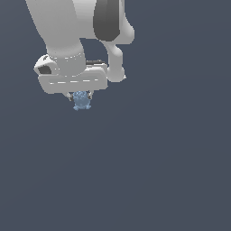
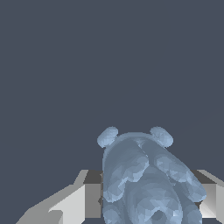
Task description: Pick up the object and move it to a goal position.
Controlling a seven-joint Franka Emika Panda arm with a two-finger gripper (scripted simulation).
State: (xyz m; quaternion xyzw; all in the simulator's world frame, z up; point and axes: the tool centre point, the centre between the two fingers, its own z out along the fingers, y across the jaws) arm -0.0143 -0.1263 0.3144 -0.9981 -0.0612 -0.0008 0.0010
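The object [image 1: 81, 101] is a small pale blue-grey knobbly figurine hanging just below the white gripper [image 1: 80, 96] in the upper left of the exterior view. Its upper part sits between the short dark fingers, which are shut on it. In the wrist view the object [image 2: 144, 175] fills the space between the two grey fingers [image 2: 89, 197], with two rounded knobs at its far end. The white arm rises above the gripper and out of the frame.
A plain dark blue-grey floor [image 1: 158, 171] fills the rest of both views. No other object, container or edge shows.
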